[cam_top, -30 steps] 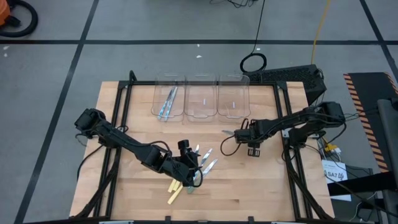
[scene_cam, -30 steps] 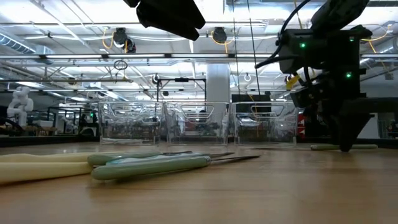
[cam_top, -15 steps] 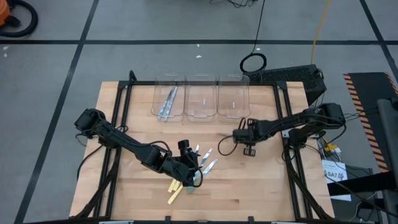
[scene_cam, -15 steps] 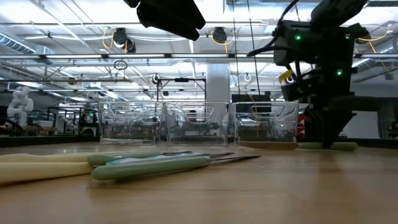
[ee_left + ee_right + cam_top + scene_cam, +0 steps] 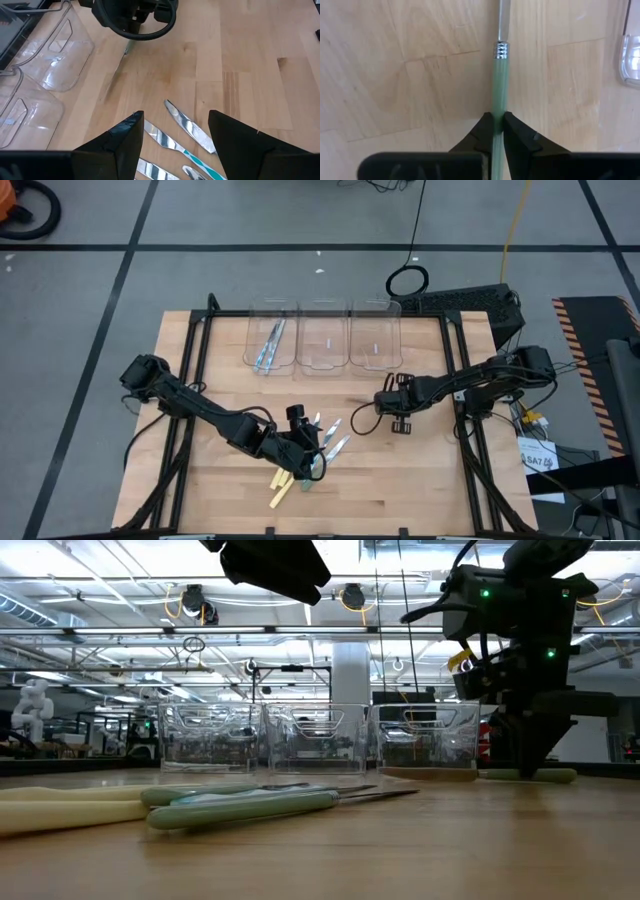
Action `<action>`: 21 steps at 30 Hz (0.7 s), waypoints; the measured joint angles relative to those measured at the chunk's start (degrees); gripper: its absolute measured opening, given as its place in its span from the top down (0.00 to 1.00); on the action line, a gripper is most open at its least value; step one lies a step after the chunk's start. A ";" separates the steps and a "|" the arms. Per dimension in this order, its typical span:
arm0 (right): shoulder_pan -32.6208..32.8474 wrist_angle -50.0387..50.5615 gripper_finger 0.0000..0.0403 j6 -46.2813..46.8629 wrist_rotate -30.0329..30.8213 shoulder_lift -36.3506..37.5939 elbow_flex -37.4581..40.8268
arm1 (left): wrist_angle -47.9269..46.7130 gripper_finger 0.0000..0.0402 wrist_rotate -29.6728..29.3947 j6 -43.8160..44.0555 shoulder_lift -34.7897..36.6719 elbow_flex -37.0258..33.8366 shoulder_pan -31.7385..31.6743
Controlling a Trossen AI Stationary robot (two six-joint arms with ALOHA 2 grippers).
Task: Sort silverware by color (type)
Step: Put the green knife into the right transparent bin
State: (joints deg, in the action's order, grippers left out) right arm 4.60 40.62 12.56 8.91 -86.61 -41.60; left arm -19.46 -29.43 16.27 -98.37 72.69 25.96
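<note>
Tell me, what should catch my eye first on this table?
The right gripper, near the table's middle right, has pinched a green-handled utensil lying on the wood. The left gripper hangs open over a pile of utensils near the front, and three clear bins line the far edge.

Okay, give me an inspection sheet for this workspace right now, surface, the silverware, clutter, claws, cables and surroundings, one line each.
Surface: wooden table, dark frame rails along its sides.
Job's things: blue-handled utensils in the left clear bin; a pile of silverware near the front, green and pale yellow handles; one green-handled utensil lying apart on the wood.
Clutter: middle bin and right bin, nothing seen in them.
Claws: left claw open above the pile; right claw shut on the green-handled utensil.
Cables: a looped black cable and a yellow cable on the floor.
Surroundings: grey floor with dark lines; a lab hall behind.
</note>
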 joint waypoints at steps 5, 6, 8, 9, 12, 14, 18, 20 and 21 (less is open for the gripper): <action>0.00 0.19 0.96 -0.72 0.03 0.07 0.00 | 0.02 0.43 0.00 0.00 0.00 0.00 0.00; 0.00 0.22 0.96 -1.02 0.00 0.19 0.00 | 0.02 0.43 0.00 0.00 0.00 0.00 0.00; 0.00 0.22 0.96 -1.24 0.00 0.62 0.00 | 0.02 0.43 0.00 0.00 0.00 0.00 0.00; 0.00 0.15 0.97 -1.27 0.00 0.91 0.00 | 0.00 0.43 0.00 0.00 0.00 0.00 0.00; 0.00 0.10 0.97 -1.27 -0.02 1.98 0.00 | 0.00 0.43 -0.02 0.00 0.00 0.00 0.00; -0.01 0.02 0.97 -1.09 -0.02 2.42 0.00 | 0.01 0.43 -0.02 0.00 0.00 -0.01 0.00; -0.48 -0.12 0.97 -1.01 -0.02 2.10 0.00 | 0.02 0.43 -0.02 0.03 0.00 -0.02 0.00; -0.99 -0.32 0.97 -1.16 -0.23 1.71 0.00 | 0.04 0.43 -0.02 0.03 0.00 -0.02 0.00; -1.23 -0.34 0.97 -1.27 -0.35 1.64 0.00 | 0.04 0.43 -0.02 0.05 0.00 -0.02 0.00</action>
State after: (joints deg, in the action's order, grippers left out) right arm 3.37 40.28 11.29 8.56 -84.97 -41.60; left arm -19.42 -29.45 16.32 -98.37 72.66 25.96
